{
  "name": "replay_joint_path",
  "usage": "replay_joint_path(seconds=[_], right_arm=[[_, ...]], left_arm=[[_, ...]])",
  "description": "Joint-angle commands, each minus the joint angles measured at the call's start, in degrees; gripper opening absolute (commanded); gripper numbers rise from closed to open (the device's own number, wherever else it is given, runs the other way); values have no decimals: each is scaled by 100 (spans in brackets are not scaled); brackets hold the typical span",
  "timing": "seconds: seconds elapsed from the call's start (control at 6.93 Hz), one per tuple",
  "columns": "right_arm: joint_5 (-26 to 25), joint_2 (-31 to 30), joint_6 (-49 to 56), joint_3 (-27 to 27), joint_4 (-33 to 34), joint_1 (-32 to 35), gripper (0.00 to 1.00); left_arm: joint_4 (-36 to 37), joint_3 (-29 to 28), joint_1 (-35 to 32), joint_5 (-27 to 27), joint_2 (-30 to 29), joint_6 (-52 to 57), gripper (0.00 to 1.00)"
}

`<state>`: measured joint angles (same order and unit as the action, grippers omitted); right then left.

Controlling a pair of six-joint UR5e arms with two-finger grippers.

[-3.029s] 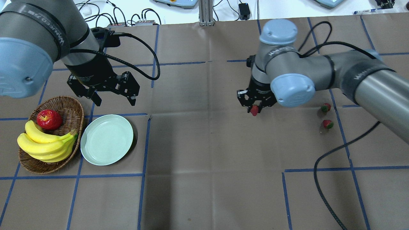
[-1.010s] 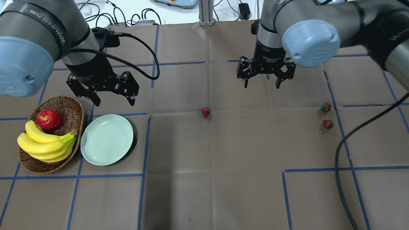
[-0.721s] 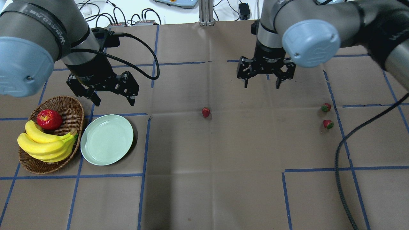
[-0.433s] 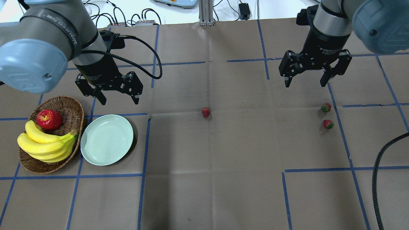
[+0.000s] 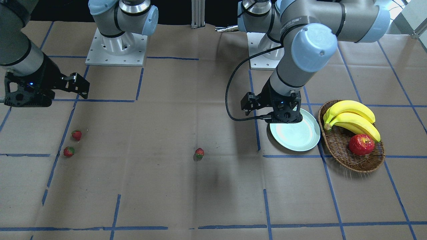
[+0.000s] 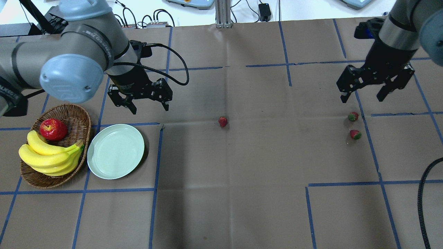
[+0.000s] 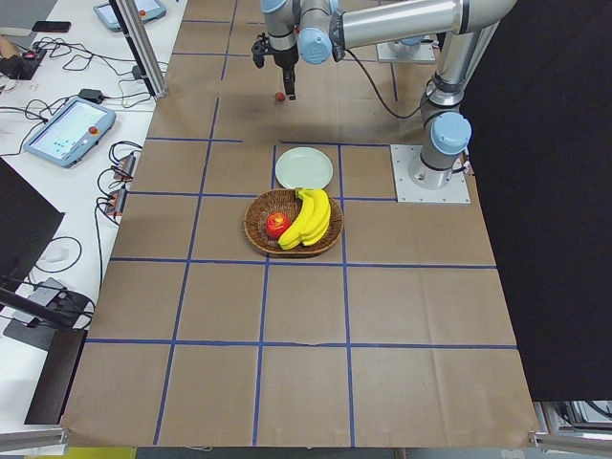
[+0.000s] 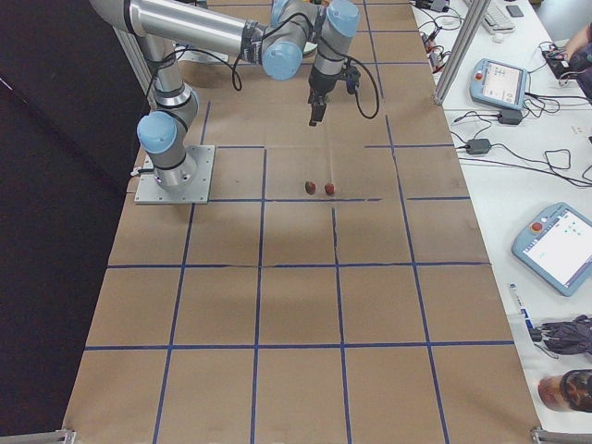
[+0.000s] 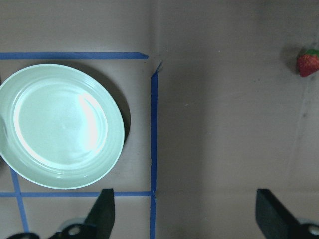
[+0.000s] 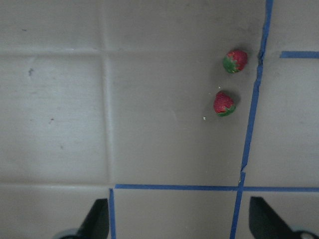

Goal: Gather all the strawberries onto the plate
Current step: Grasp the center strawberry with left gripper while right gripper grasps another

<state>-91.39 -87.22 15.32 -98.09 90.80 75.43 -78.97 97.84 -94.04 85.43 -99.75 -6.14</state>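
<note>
Three small red strawberries lie on the brown table cover. One strawberry (image 6: 223, 121) sits alone mid-table, also seen as the strawberry (image 9: 308, 63) at the left wrist view's upper right. A pair of strawberries (image 6: 353, 116) (image 6: 355, 134) lies at the right, both in the right wrist view (image 10: 235, 60) (image 10: 224, 103). The mint-green plate (image 6: 115, 151) is empty. My left gripper (image 6: 149, 109) hangs open just behind the plate. My right gripper (image 6: 361, 99) hangs open just behind the pair.
An oval wicker basket (image 6: 82, 117) left of the plate holds bananas (image 6: 48, 155) and a red apple (image 6: 53, 129). A black cable (image 6: 423, 193) trails at the right edge. Blue tape lines grid the table.
My right gripper let go of the strawberry mid-table, rose open and swung right to above the pair. My left gripper shifted right, staying open.
</note>
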Motion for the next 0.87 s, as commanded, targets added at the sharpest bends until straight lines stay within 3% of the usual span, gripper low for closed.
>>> replay_joint_path(seconds=[0.0, 0.14, 0.29, 0.72], right_arm=[[-116, 12, 384, -1023, 1432, -354, 100], [-282, 73, 419, -1463, 2093, -371, 100], [-301, 178, 419, -1694, 2508, -467, 100], [-292, 1186, 472, -1731, 3537, -565, 100]], left_arm=[[1011, 25, -770, -44, -753, -1050, 100], [1137, 8, -974, -53, -1044, -1404, 100], [1809, 25, -1167, -201, -1317, -1556, 100], [2920, 34, -1380, -229, -2091, -1715, 98]])
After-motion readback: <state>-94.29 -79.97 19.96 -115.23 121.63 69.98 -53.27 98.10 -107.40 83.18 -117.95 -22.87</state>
